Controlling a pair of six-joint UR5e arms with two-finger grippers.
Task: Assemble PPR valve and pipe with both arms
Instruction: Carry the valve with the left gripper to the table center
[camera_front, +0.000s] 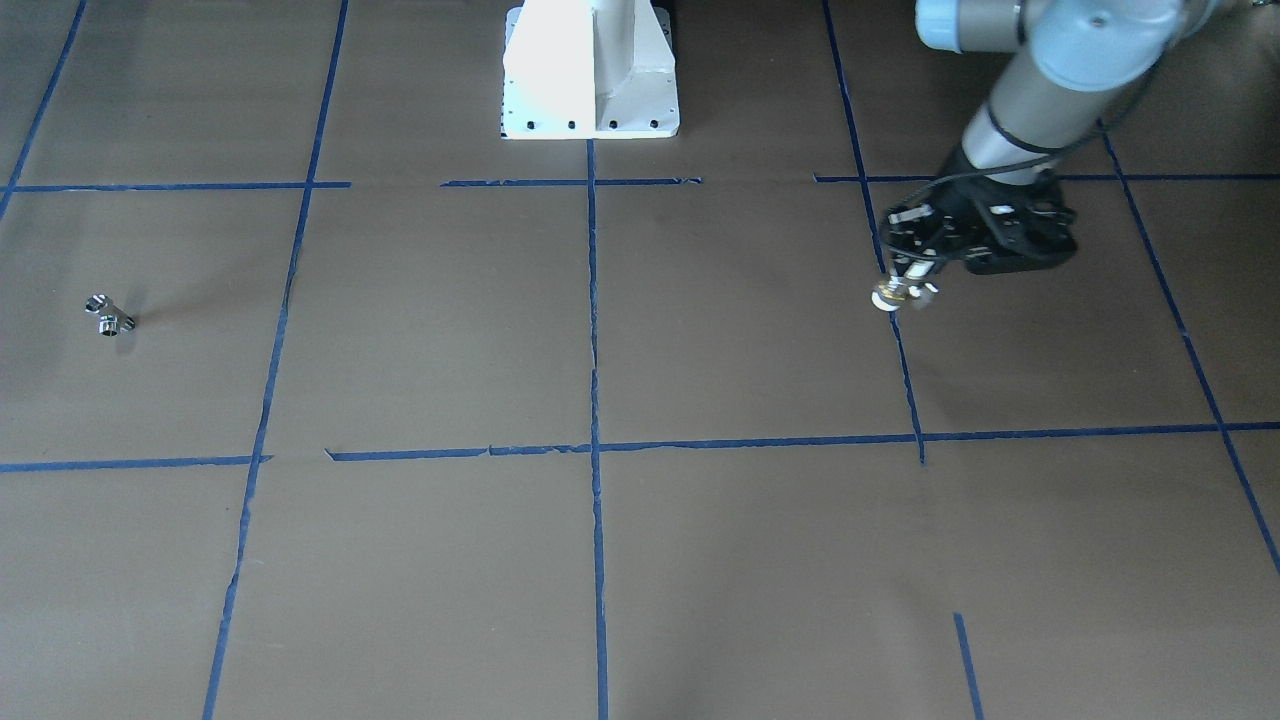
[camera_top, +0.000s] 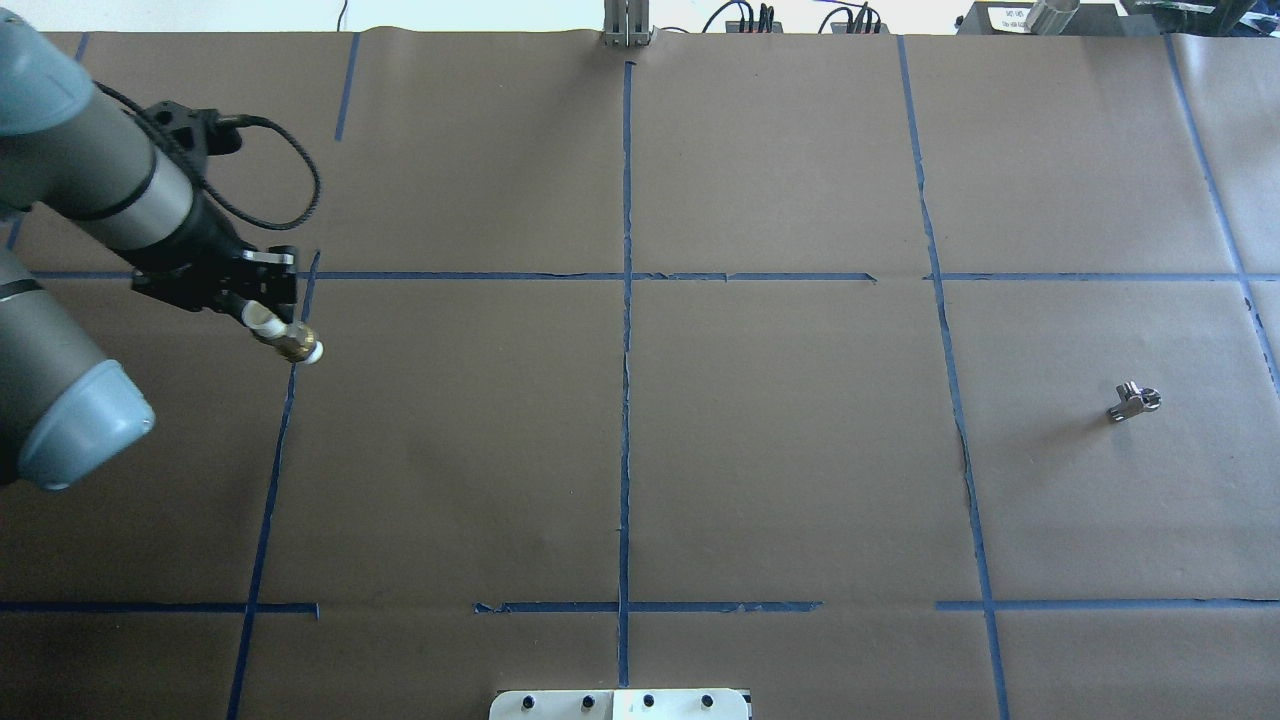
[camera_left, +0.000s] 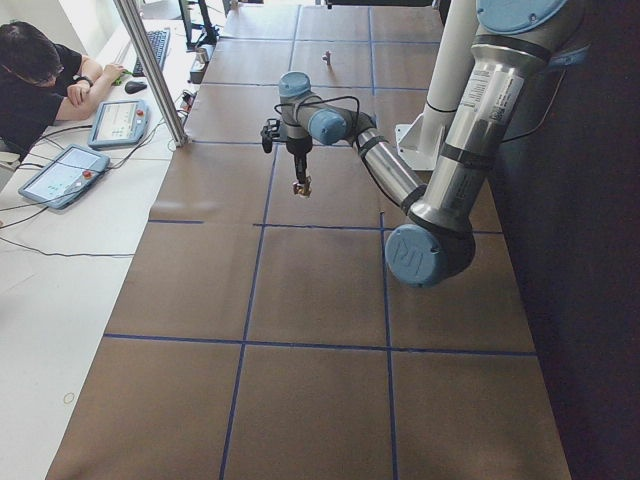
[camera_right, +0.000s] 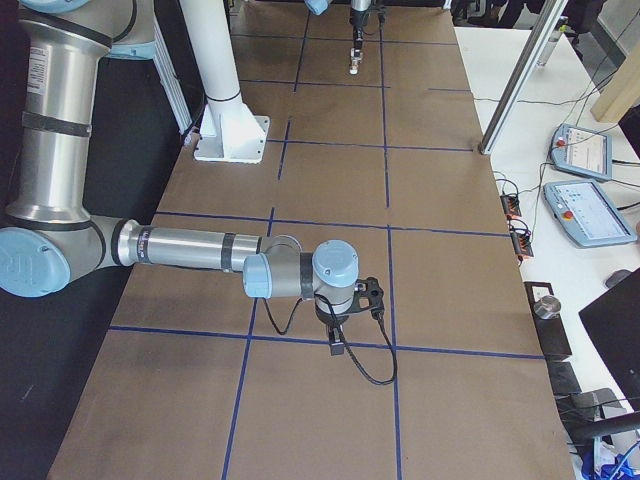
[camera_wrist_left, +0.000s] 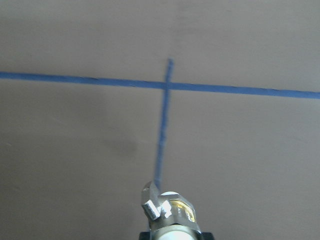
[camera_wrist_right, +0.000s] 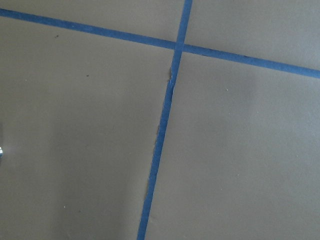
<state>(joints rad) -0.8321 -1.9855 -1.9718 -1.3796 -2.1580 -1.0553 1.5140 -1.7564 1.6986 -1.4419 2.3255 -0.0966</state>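
Observation:
My left gripper (camera_top: 262, 315) is shut on the PPR valve (camera_top: 290, 343), which has white ends and a brass middle. It holds the valve above the brown paper over a blue tape line, at the table's left. The valve also shows in the front view (camera_front: 897, 293) and, with its silver lever, in the left wrist view (camera_wrist_left: 170, 212). The chrome pipe (camera_top: 1134, 402) lies alone on the paper far to the right; it also shows in the front view (camera_front: 108, 316). My right gripper (camera_right: 338, 345) shows only in the exterior right view, and I cannot tell whether it is open or shut.
Brown paper with a grid of blue tape lines (camera_top: 625, 400) covers the table. The white pedestal base (camera_front: 590, 70) stands at the robot's side. An operator (camera_left: 40, 80) sits beyond the table's far edge, with tablets (camera_right: 580, 150) on the white side bench.

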